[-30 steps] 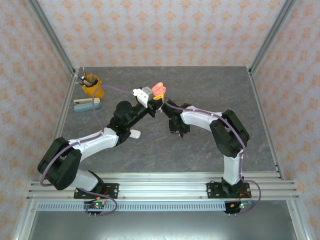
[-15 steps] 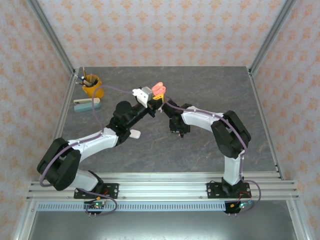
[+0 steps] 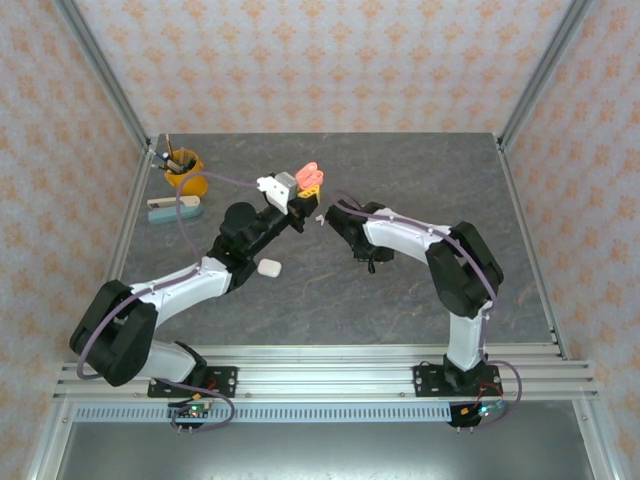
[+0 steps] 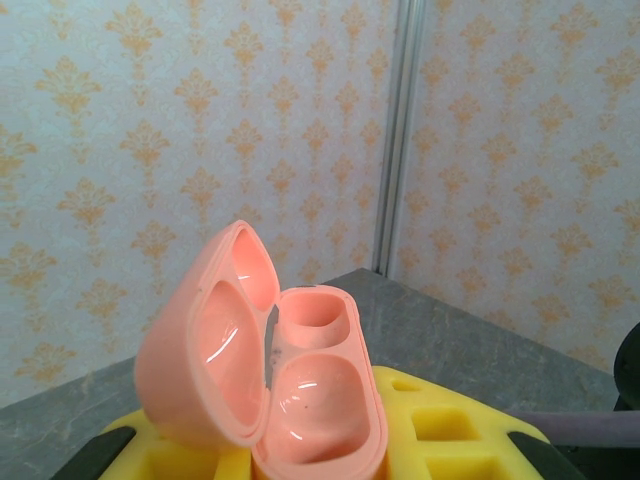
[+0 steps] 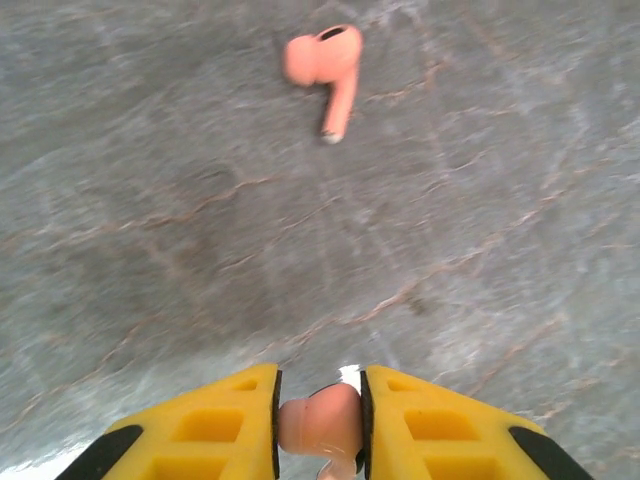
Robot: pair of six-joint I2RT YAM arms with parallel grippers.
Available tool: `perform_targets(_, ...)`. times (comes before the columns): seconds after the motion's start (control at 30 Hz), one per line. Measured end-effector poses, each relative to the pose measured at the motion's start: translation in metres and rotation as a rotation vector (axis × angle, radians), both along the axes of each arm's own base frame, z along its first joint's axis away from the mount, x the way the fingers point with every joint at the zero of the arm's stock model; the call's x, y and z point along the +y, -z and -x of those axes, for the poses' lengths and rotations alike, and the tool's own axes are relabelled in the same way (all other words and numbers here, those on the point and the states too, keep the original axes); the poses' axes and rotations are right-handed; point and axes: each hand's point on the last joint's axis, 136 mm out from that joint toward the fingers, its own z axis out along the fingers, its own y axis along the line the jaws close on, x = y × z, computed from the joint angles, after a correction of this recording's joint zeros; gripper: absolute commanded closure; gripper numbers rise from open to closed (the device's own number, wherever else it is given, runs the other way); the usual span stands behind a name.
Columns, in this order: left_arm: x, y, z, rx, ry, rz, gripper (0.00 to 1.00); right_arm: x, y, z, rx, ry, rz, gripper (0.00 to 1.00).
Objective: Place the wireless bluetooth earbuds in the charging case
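The charging case (image 4: 310, 400) is salmon-pink, with its lid swung open to the left and both wells empty. My left gripper (image 4: 320, 455) is shut on it between yellow fingers and holds it above the table; from above, the case (image 3: 311, 176) sits at the tip of the left gripper (image 3: 302, 192). My right gripper (image 5: 320, 415) is shut on a salmon earbud (image 5: 322, 422), pinched between its yellow pads. From above, the right gripper (image 3: 325, 217) hangs just right of and below the case. A second salmon earbud (image 5: 325, 62) lies on the grey table ahead.
A white closed case (image 3: 268, 267) lies on the table beside the left forearm. An orange cup (image 3: 185, 172) with pens and a pale blue stapler (image 3: 173, 208) stand at the far left. Metal frame posts (image 3: 530, 85) and patterned walls bound the table.
The right gripper has tightened on the salmon earbud and carried it up and slightly right. The left arm has shifted the open case slightly left.
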Motion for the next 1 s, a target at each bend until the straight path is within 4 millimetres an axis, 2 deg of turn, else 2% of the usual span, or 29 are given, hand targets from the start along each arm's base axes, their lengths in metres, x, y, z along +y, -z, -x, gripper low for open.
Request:
perform_targets(0.23,0.012,-0.006,-0.003,-0.012,-0.027,0.008,1.00,-0.025,0.009,-0.003,0.025,0.038,0.232,0.75)
perform_targets(0.37,0.018,-0.009,-0.005,-0.018,-0.042,0.014,1.00,-0.024,0.014,-0.004,0.032,0.025,0.350,0.75)
perform_targets(0.53,0.026,-0.016,-0.006,-0.028,-0.057,0.027,1.00,0.002,0.020,-0.006,0.019,-0.031,0.467,0.72)
perform_targets(0.73,0.035,-0.025,0.000,-0.043,-0.068,0.050,1.00,0.030,0.012,-0.002,0.017,-0.121,0.608,0.49)
perform_targets(0.9,0.043,-0.025,0.005,-0.045,-0.078,0.057,1.00,0.081,0.007,0.022,-0.033,-0.184,0.523,0.47)
perform_targets(1.0,0.046,-0.024,0.006,-0.044,-0.083,0.057,1.00,0.092,0.004,0.039,-0.046,-0.200,0.471,0.46)
